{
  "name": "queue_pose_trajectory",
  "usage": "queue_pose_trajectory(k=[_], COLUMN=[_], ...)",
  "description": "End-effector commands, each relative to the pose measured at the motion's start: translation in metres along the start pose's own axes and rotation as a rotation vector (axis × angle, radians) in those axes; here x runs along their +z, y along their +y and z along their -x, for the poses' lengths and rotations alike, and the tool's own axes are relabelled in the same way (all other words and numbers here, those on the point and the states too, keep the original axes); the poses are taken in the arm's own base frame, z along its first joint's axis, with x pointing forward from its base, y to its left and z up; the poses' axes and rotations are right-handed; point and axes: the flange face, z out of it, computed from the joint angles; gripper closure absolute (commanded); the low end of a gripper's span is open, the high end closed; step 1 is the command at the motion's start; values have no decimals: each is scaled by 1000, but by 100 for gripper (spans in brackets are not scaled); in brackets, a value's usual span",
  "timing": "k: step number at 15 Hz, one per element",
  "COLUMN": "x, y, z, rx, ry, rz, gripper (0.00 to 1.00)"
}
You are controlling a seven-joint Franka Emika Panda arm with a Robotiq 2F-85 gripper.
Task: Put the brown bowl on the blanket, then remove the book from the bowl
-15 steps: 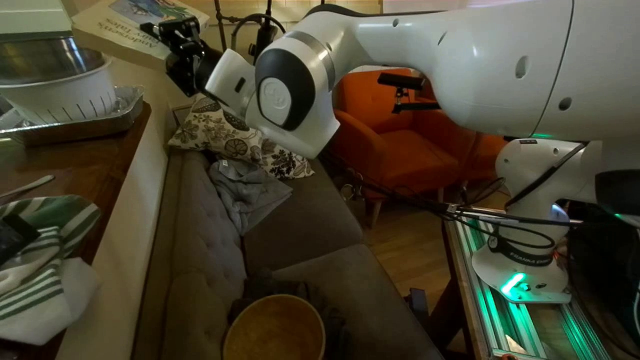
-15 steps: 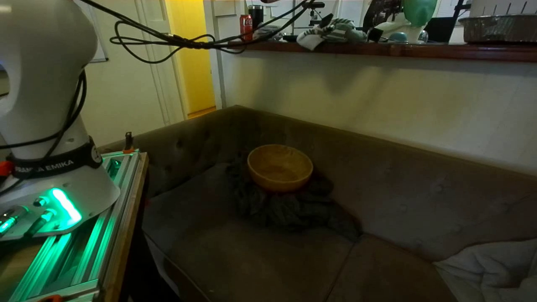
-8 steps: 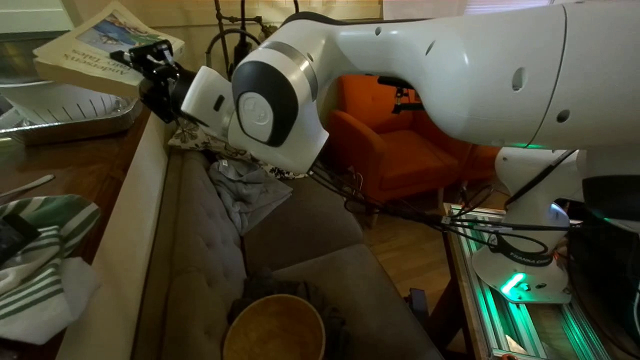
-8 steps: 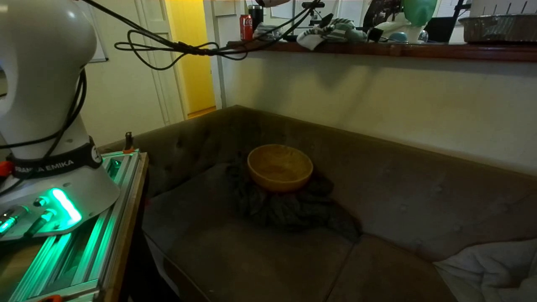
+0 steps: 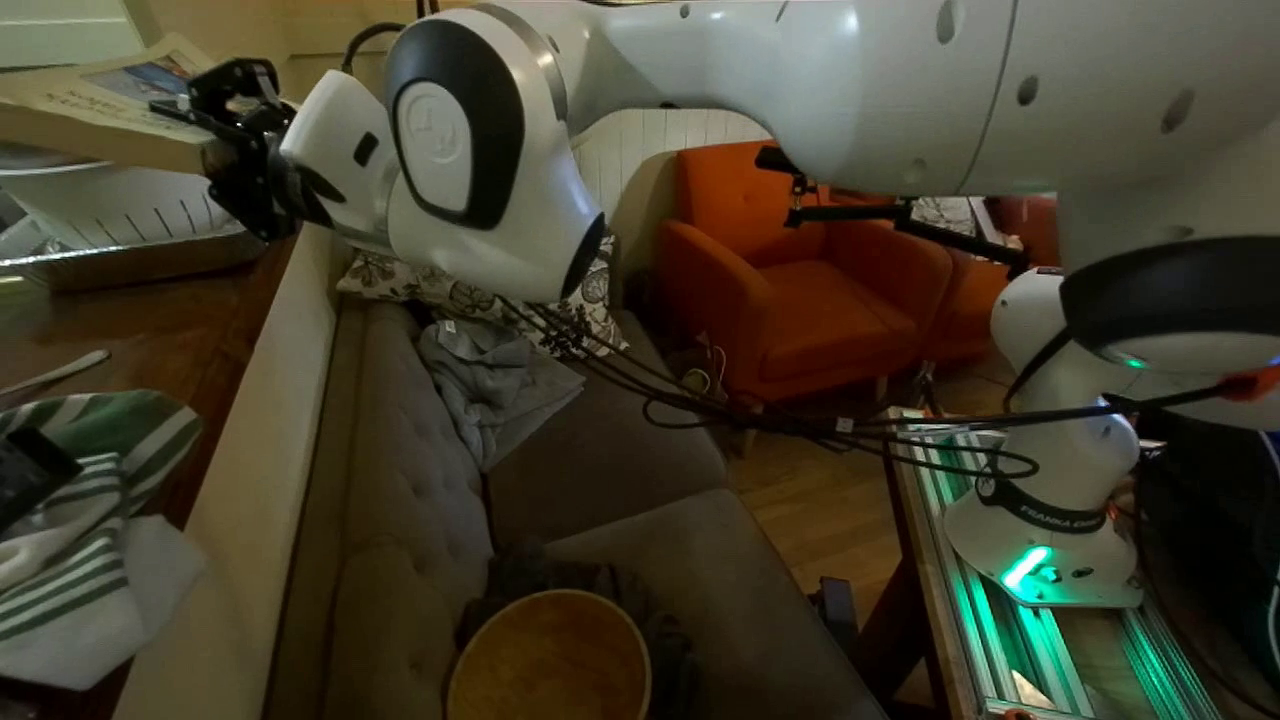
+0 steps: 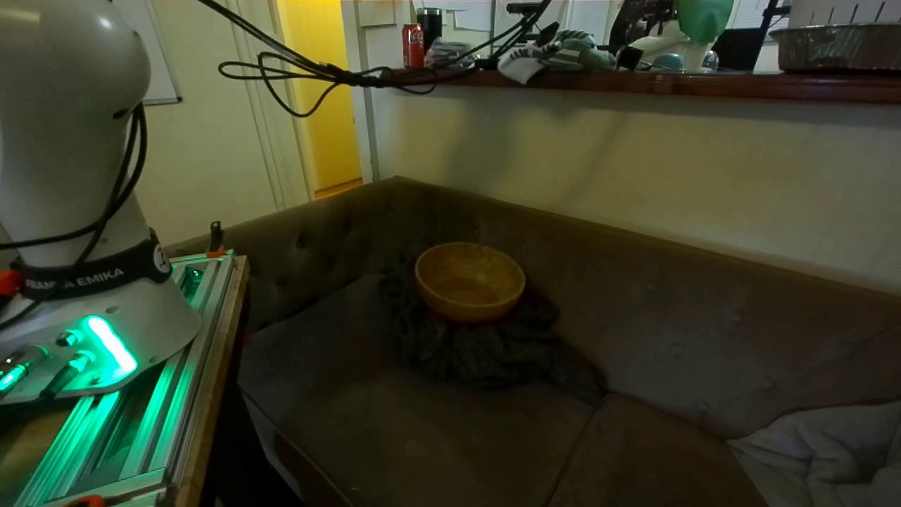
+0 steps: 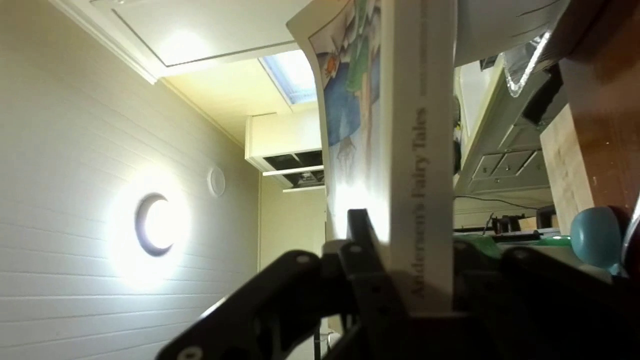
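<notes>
Now my white jointed arm has swung left, bringing toward the dark wooden counter the thick cream paperback book clamped between my black fingers; removal seems nearly finished. On the grey-brown tufted sofa, an orange armchair far beyond, a crumpled dark blanket bears, near, the round brown wooden bowl.

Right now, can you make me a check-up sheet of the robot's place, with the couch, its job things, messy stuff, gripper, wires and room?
Surface: sofa, a dark crumpled blanket on its seat.
Job's things: bowl on the blanket; book out of it, held up.
Clutter: on the wooden counter, a striped cloth, a white colander in a foil tray, a red can.
Gripper: closed on the book; whether that touches the colander is unclear.
Cables: black, bundled, looping through the air.
Surroundings: orange armchair near the sofa, patterned cushion at the sofa's end.
</notes>
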Motion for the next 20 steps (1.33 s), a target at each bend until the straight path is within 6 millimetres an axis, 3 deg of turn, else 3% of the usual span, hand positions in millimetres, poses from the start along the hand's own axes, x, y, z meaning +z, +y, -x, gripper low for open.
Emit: queue_pose_trajectory(k=[1,6,8,9,12,17,18,20], x=[27,56,66,63,60,53,49,48], y=[33,58,57,55,37,20,7,5], z=[23,78,101,102,84,27,34,24], rx=[126,226,223,173,97,37,77,66], ry=[-14,-37,-31,-26,44,173,142,163], rz=[-64,-175,-225,-256,-331,-341,-384,-383], gripper=[94,94,94,94,94,94,76,76])
